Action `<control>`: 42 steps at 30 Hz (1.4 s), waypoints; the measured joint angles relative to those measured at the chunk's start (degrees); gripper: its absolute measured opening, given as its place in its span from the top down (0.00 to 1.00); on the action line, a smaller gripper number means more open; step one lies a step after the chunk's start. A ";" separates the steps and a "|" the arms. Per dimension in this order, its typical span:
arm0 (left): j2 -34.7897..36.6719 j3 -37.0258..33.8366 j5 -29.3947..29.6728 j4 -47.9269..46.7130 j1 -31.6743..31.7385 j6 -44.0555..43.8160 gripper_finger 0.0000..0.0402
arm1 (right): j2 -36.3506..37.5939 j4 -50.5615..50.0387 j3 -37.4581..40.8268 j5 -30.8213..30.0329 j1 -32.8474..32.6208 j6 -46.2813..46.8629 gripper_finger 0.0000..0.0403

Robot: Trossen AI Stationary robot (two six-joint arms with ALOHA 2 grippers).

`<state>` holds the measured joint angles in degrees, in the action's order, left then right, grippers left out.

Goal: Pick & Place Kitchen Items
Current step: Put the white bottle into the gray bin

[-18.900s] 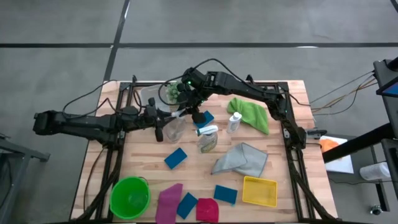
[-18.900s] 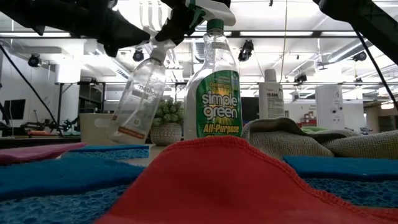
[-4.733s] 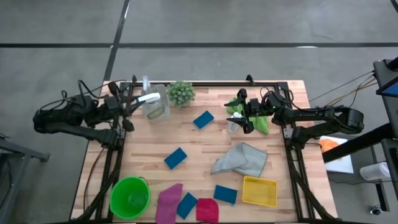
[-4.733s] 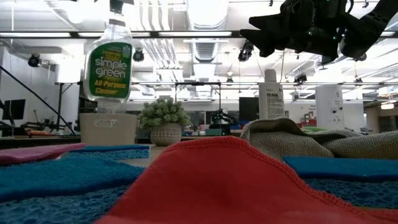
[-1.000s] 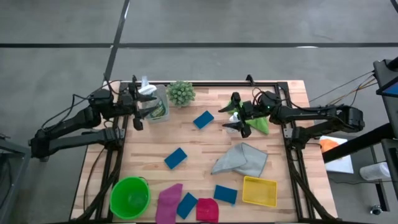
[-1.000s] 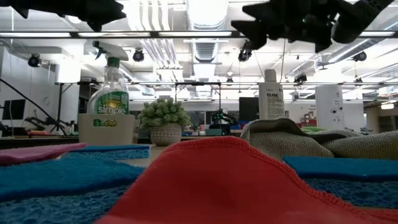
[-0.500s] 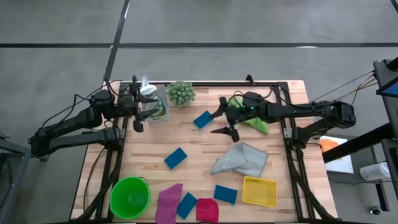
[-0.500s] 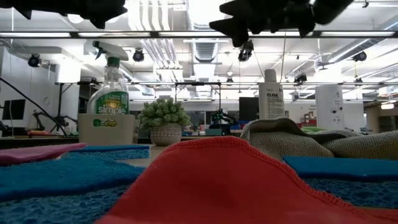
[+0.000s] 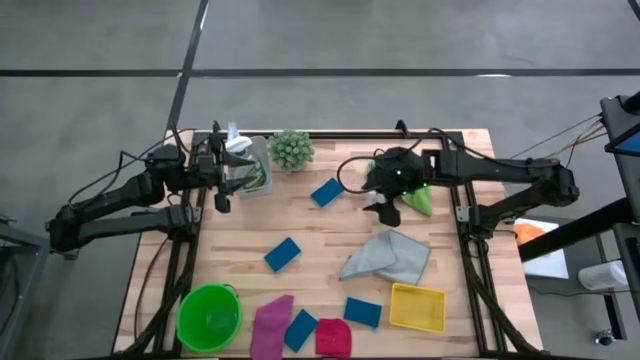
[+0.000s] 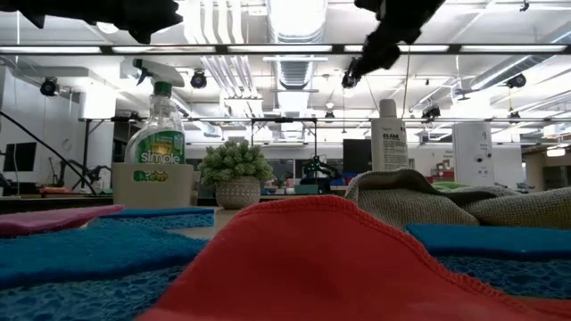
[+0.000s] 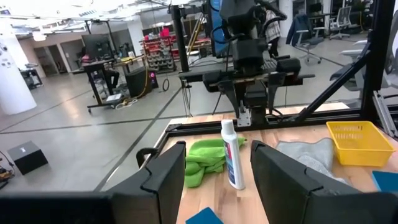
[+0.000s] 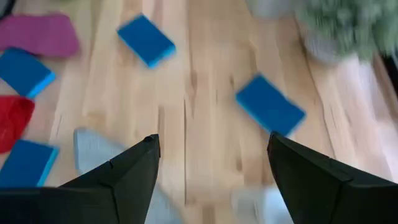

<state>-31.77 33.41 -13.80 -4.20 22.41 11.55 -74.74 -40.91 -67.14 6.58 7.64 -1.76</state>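
A small white bottle with a white cap [image 11: 231, 155] stands upright on the table beside the green cloth [image 9: 420, 195]. My right gripper [image 9: 383, 205] hangs open above them, slanting down toward the table's left, and holds nothing. Its wrist view shows the open fingers [image 12: 213, 137] over bare wood and a blue sponge [image 9: 326, 191]. My left gripper [image 9: 222, 182] is open at the far left. It is raised beside a green-labelled spray bottle [image 9: 243, 165] that stands in a clear container [image 10: 152, 185]. A grey cloth [image 9: 388, 257] lies mid-right.
A small spiky plant [image 9: 291, 150] stands at the far edge. Near the front are a green bucket [image 9: 209, 317], a pink cloth [image 9: 271, 325], a red cloth [image 9: 333, 337], a yellow tray [image 9: 417, 306] and more blue sponges [image 9: 283, 253] [image 9: 362, 312]. Bare wood lies around the middle sponge.
My right gripper reached toward the table's left, then drew back, sank a little and tipped from level to slanting downward, staying open. The left arm has set the green-labelled spray bottle in the clear container and let go.
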 joint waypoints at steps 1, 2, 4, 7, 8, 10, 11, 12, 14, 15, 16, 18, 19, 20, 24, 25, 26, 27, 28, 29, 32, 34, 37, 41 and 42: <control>0.00 0.00 0.00 0.00 0.00 0.00 0.55 | -0.11 -2.25 -0.77 -0.22 0.03 0.46 0.28; 0.00 0.00 0.00 0.00 0.00 -0.02 0.55 | -0.17 -4.44 -1.33 -0.41 0.17 0.79 0.28; 0.00 0.00 0.00 0.00 0.02 0.00 0.55 | -0.24 -7.90 -1.74 -1.08 0.48 1.02 0.28; 0.00 0.00 0.00 0.00 0.01 -0.02 0.55 | -0.24 -10.87 -1.76 -2.67 1.69 1.07 0.28; 0.00 0.00 -0.01 0.00 0.00 -0.02 0.55 | -0.24 -11.83 -1.76 -3.12 2.29 1.07 0.28; 0.00 0.00 0.00 0.00 0.02 -0.02 0.55 | -0.24 -12.83 -1.76 -4.35 3.49 1.05 0.28; 0.00 0.00 0.00 0.00 0.00 0.00 0.55 | -0.24 -12.95 -1.76 -4.73 4.11 0.95 0.28; 0.00 0.00 -0.01 0.00 0.02 -0.01 0.55 | -0.24 -12.95 -1.76 -4.90 4.68 0.84 0.28; 0.00 0.00 0.00 0.02 0.00 -0.02 0.55 | -0.24 -12.95 -1.76 -4.95 5.79 0.11 0.28; 0.00 0.00 0.00 0.00 0.00 -0.02 0.55 | -0.24 -12.95 -1.76 -4.95 6.40 -0.11 0.28; 0.00 0.00 0.00 0.01 0.02 -0.02 0.55 | -0.26 -12.95 -1.76 -4.94 6.89 -0.35 0.28; 0.00 0.00 0.00 0.02 0.01 -0.02 0.55 | -0.71 -13.07 -1.76 -4.93 7.76 -1.08 0.28; 0.00 0.00 0.00 0.02 0.01 -0.02 0.55 | -1.01 -13.40 -1.76 -4.93 8.21 -1.34 0.28; 0.00 0.00 0.00 0.02 0.01 -0.02 0.55 | -1.36 -13.65 -1.74 -4.95 8.55 -1.66 0.28; 0.00 0.00 0.00 0.02 0.02 0.00 0.55 | -3.03 -13.76 -1.74 -3.96 9.51 -2.65 0.28; 0.00 0.00 0.00 0.02 0.02 0.02 0.55 | -3.58 -13.76 -1.74 -3.89 9.57 -3.01 0.28; 0.00 0.00 0.00 0.02 0.02 0.02 0.55 | -3.97 -13.76 -1.74 -3.85 9.68 -3.16 0.28; 0.00 0.00 0.00 0.02 0.02 0.02 0.55 | -4.34 -13.76 -1.74 -3.81 9.85 -3.27 0.28; 0.00 0.00 0.00 0.01 0.02 0.02 0.55 | -4.65 -13.76 -1.74 -3.79 9.91 -3.53 0.28; 0.00 0.00 0.00 0.02 0.02 0.03 0.55 | -4.88 -13.76 -1.74 -3.79 9.94 -3.79 0.28; 0.00 0.00 0.00 0.02 0.02 0.04 0.55 | -5.39 -13.76 -1.74 -3.78 9.94 -4.61 0.30; 0.00 0.00 0.00 0.02 0.02 0.07 0.55 | -5.63 -13.76 -1.74 -3.77 9.92 -4.92 0.35; 0.00 0.00 0.00 0.02 0.02 0.17 0.55 | -5.86 -13.76 -1.74 -3.77 9.92 -5.61 0.46; 0.00 0.00 0.00 0.02 0.02 0.17 0.55 | -6.23 -13.72 -1.74 -3.67 9.92 -6.58 0.67; 0.00 0.00 0.01 0.02 0.02 0.17 0.55 | -6.25 -13.64 -1.74 -3.37 9.88 -6.86 0.72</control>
<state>-31.77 33.41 -13.80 -4.19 22.44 11.73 -80.99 -54.56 -68.88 3.21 17.52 -8.62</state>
